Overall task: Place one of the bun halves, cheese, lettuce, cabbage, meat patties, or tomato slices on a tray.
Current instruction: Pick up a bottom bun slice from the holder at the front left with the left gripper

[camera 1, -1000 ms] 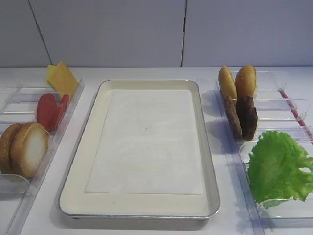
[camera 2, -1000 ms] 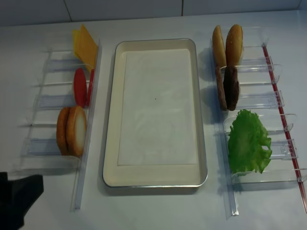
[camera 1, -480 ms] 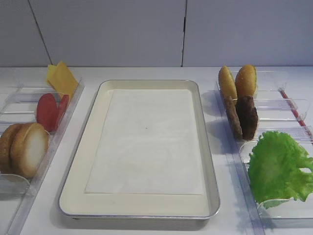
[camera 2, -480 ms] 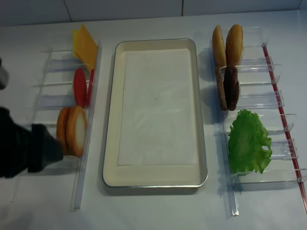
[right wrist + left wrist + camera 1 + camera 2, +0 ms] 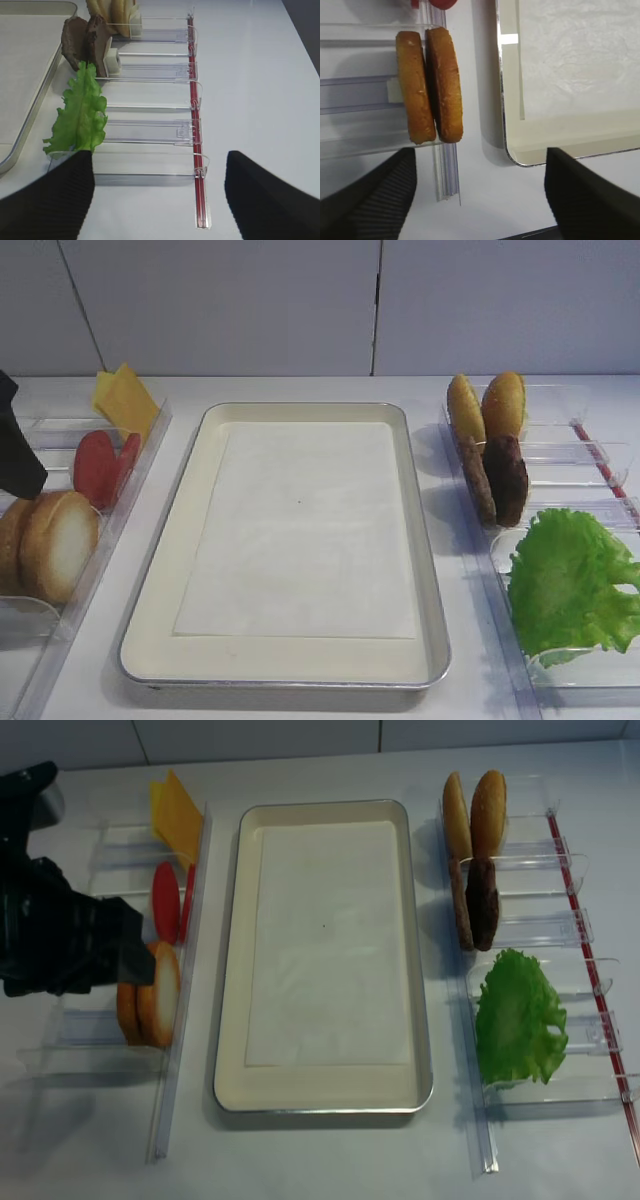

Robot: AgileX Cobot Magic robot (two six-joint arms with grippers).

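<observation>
Left gripper (image 5: 477,200), brought over the left holder within the last second, was positioned above the bun half (image 5: 445,85) with jaws spread wide, nothing gripped, while the tray (image 5: 225,1050) beyond lay unloaded.

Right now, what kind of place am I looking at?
Probably a staged burger-assembly station on a white tabletop, not a working kitchen: a paper-lined tray sits in the middle, clear plastic racks alongside hold buns, patties and lettuce, with a robot arm reaching in.

A white table (image 5: 330,1160) carries the tray (image 5: 228,970) (paper-lined) between two clear plastic holders (image 5: 540,935).
</observation>
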